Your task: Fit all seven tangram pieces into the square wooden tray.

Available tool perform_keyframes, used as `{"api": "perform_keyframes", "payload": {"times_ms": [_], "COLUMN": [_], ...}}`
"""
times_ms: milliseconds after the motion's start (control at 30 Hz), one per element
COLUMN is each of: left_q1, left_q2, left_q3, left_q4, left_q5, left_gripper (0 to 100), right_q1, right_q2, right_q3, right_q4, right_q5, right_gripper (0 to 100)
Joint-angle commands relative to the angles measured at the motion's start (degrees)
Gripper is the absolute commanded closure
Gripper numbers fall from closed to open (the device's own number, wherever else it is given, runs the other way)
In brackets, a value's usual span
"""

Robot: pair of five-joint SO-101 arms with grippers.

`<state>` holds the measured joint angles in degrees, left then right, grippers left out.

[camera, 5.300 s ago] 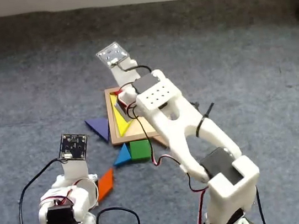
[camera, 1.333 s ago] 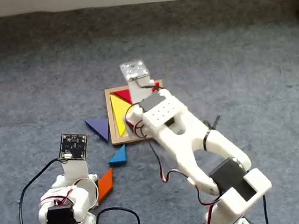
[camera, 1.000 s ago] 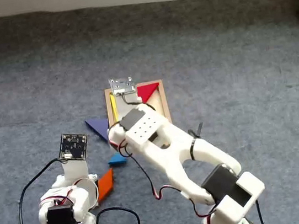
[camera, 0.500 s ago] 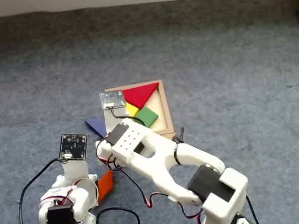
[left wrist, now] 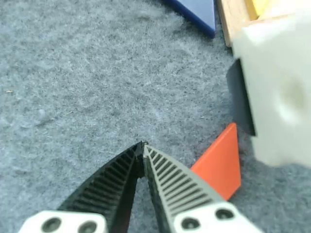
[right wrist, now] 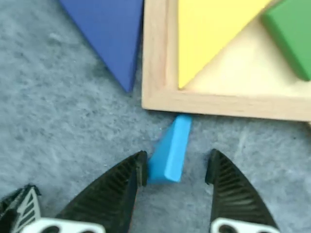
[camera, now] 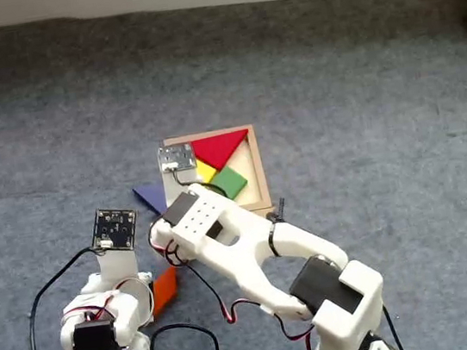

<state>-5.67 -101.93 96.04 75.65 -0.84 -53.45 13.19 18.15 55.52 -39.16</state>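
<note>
Spread wide at the right claw (right wrist: 176, 167), straddling the light-blue piece (right wrist: 170, 148); touching or all but touching it with one jaw, standing clear with the other; gripping nothing yet; lying there on the carpet (right wrist: 53, 111) just outside the tray (right wrist: 155, 63), near a corner, close to the dark-blue triangle (right wrist: 109, 29); seemingly tipped on edge, though hard to tell; probably light, stiff, smooth painted wood, not fragile but apt to skid on closing or swivel in the grip; best taken across the two broad faces, near the middle, squarely and with a slow close, then lifted over the rim rather than dragged; farther off, shut tip to tip at the left claw (left wrist: 142, 148), holding nothing, low over carpet just beside the orange piece (left wrist: 221, 165); by count, three in the tray: one red triangle (camera: 219, 148), one yellow triangle (camera: 205, 172), one green square (camera: 228, 182); four on the carpet: one light-blue, one dark-blue, one orange, one brown; seven counted in all; one tray, two arms.
</note>
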Motion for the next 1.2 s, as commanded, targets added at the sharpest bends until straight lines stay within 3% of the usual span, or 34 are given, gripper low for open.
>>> {"api": "perform_keyframes", "payload": {"times_ms": [0, 100, 267, 500, 600, 833, 1167], "left_q1": [-0.57, -0.57, -0.57, -0.57, -0.57, -0.57, -0.57], "left_q2": [-2.33, -2.33, -2.33, -2.33, -2.33, -2.33, -2.33], "left_q3": [1.1, 1.1, 1.1, 1.1, 1.1, 1.1, 1.1], "left_q4": [0.35, 0.35, 0.35, 0.35, 0.35, 0.35, 0.35], "left_q5": [-0.26, -0.26, -0.26, -0.26, -0.26, -0.26, -0.26], "left_gripper": [99, 99, 99, 99, 99, 99, 99], "right_q1": [-0.13, -0.13, 2.24, 4.53, 4.09, 7.69, 12.62], "right_q2": [0.13, 0.13, 0.13, -0.04, -2.24, -14.11, -10.77], "right_q3": [-0.66, -0.57, -0.92, -0.75, -0.66, 0.66, 0.92], "right_q4": [1.98, 2.15, 1.89, 2.33, 4.44, 6.9, -1.63], "right_q5": [-0.18, -0.18, 1.32, 4.92, 11.52, 21.63, 23.56], "right_gripper": [78.9, 80.8, 93.0, 94.6, 99.8, 99.3, 99.3]}}
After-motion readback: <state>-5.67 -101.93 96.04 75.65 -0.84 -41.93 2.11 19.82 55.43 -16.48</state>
